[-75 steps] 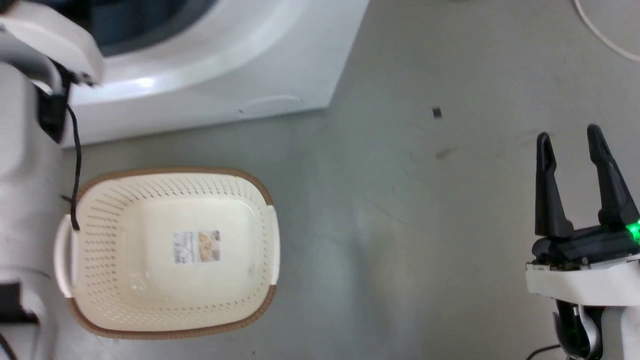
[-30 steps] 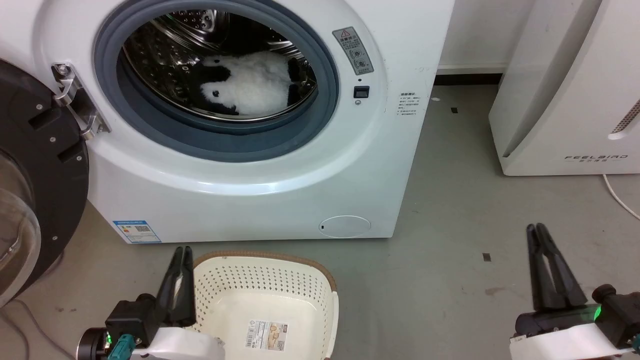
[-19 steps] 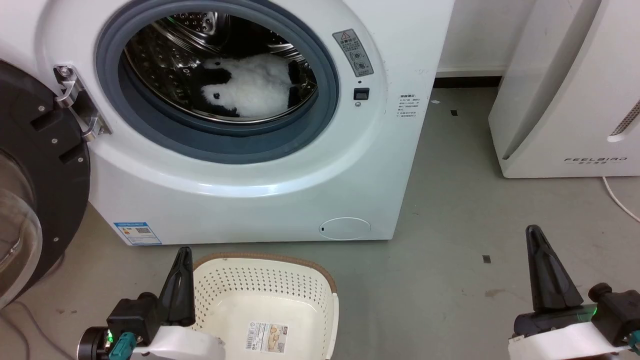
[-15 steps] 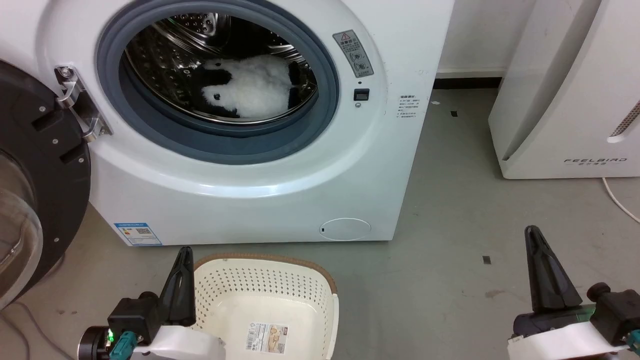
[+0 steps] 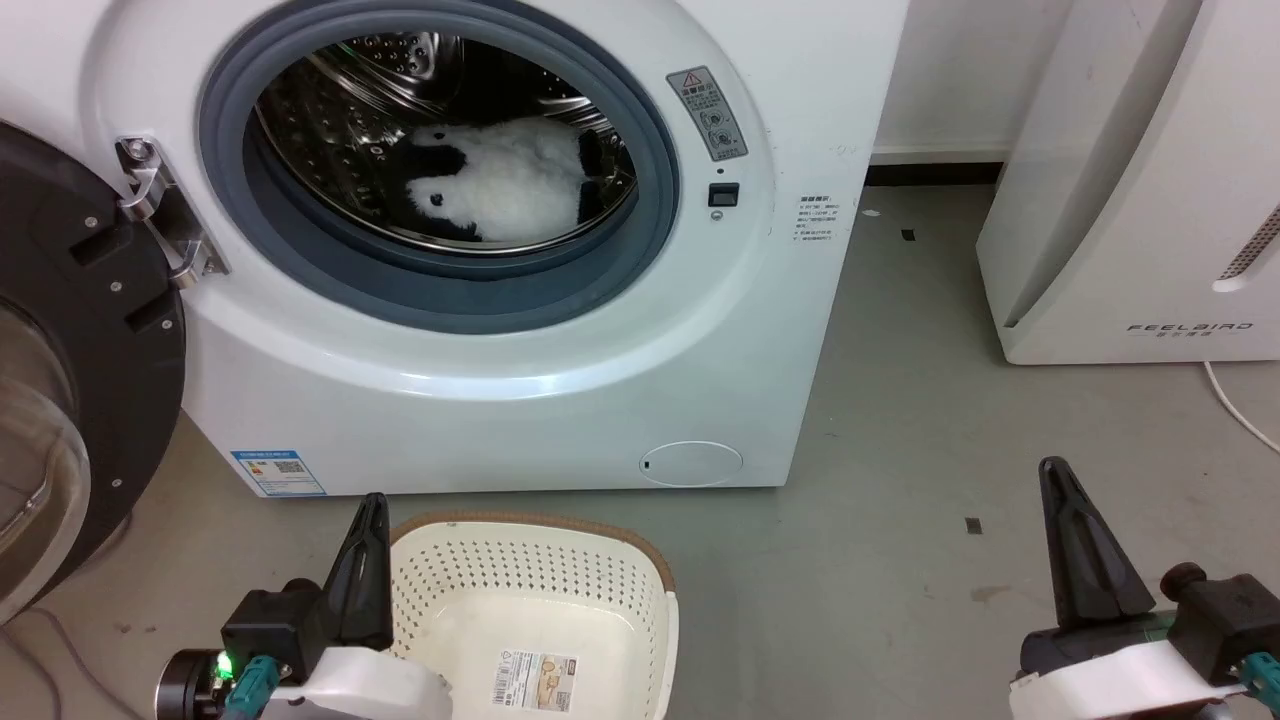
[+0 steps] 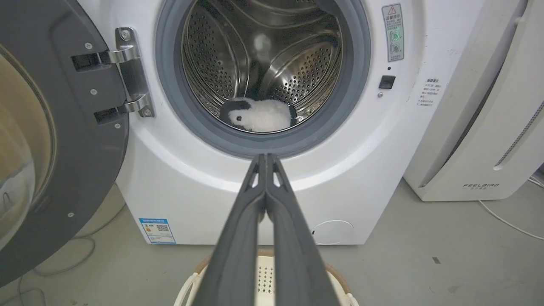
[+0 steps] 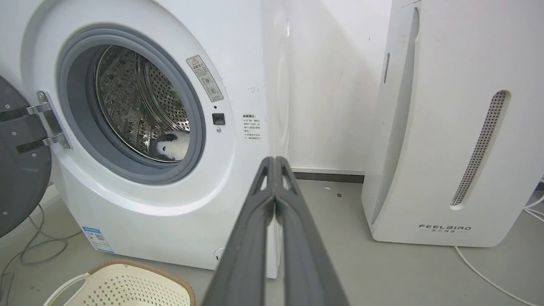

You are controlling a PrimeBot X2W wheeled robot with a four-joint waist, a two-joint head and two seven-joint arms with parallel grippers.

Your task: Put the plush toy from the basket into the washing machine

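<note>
The plush toy (image 5: pixel 510 195) lies inside the washing machine (image 5: pixel 480 400).
The basket (image 5: pixel 520 575) sits at six o'clock of it; left gripper (image 5: pixel 373 503) and right gripper (image 5: pixel 1051 468) pinched closed, empty.

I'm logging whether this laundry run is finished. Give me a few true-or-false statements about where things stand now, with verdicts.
1. The plush toy lies inside the drum of the washing machine. True.
2. A second toy sits in the basket. False: just a paper label is on its inner bottom.
3. The washer door is shut. False: it stands swung open at the machine's left.
4. The left gripper is shut, fingers together. True.
5. The right gripper grips the basket rim. False: it is shut on nothing, off to the basket's right above the floor.
</note>
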